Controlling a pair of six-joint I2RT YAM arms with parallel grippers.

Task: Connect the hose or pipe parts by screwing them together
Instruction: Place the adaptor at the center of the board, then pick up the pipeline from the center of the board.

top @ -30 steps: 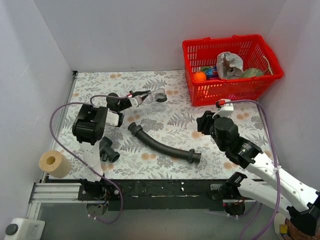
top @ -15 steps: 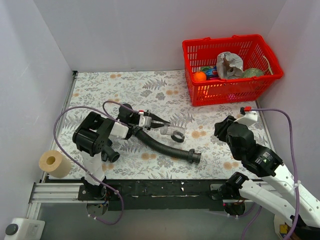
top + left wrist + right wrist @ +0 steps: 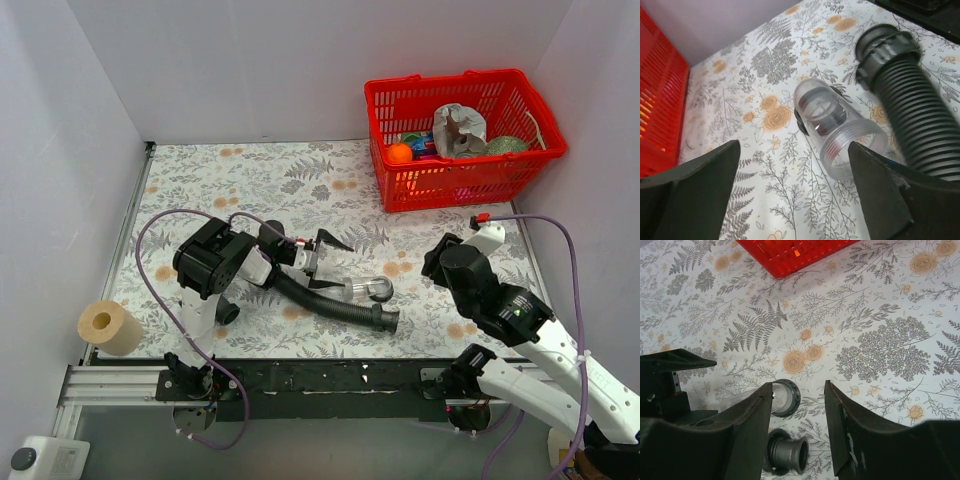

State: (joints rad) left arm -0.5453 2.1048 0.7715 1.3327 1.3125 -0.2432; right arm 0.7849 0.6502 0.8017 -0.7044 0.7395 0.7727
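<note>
Top view: bright, even light from above, with soft short shadows. Walls (image 3: 250, 70) are pale with no hard glare. Left wrist view: left fingers (image 3: 685, 195) at lower corners are dark and blurred; tube (image 3: 837, 130) is sharp with faint highlights. Right wrist view: right fingers (image 3: 715, 450) are soft, cloth (image 3: 880, 340) is crisp, and basket (image 3: 790, 250) at top edge glows orange.

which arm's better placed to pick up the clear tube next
Probably left. Its open left gripper already frames the clear tube, which lies beside the black ribbed hose. The right gripper, also open, views that tube from farther off.
</note>
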